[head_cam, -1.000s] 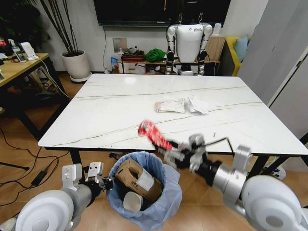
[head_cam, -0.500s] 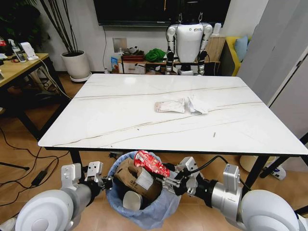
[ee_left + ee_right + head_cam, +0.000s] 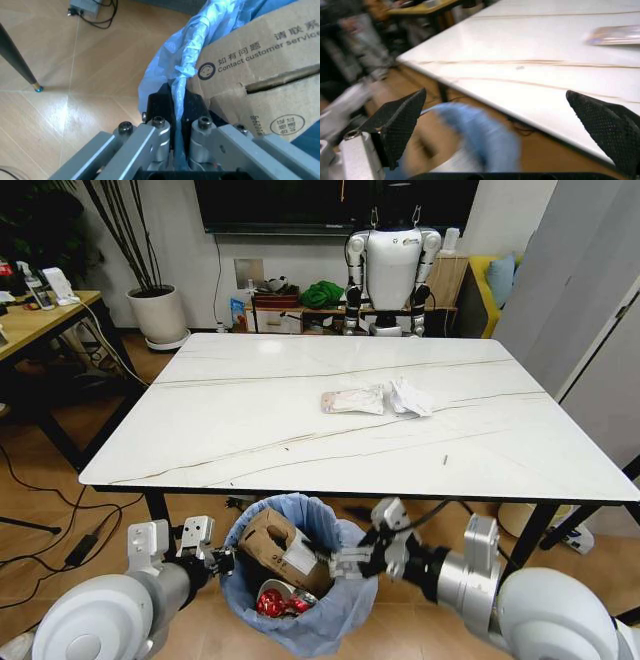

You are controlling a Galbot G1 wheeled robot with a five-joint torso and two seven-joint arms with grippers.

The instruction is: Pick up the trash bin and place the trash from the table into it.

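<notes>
Gaping R gripper [image 3: 352, 561] over trash bin [image 3: 345, 608]

In your right wrist view the trash bin [image 3: 470, 138] is smeared by blur; the cardboard box [image 3: 260, 75] is cropped in the left wrist view.

Two silver-grey arms with rounded white shoulder shells; left gripper [image 3: 175, 123] has grey metal fingers with hex screws; right gripper [image 3: 505, 123] has black mesh-textured pads [image 3: 400, 123]; a black cable runs along the right wrist.
</notes>
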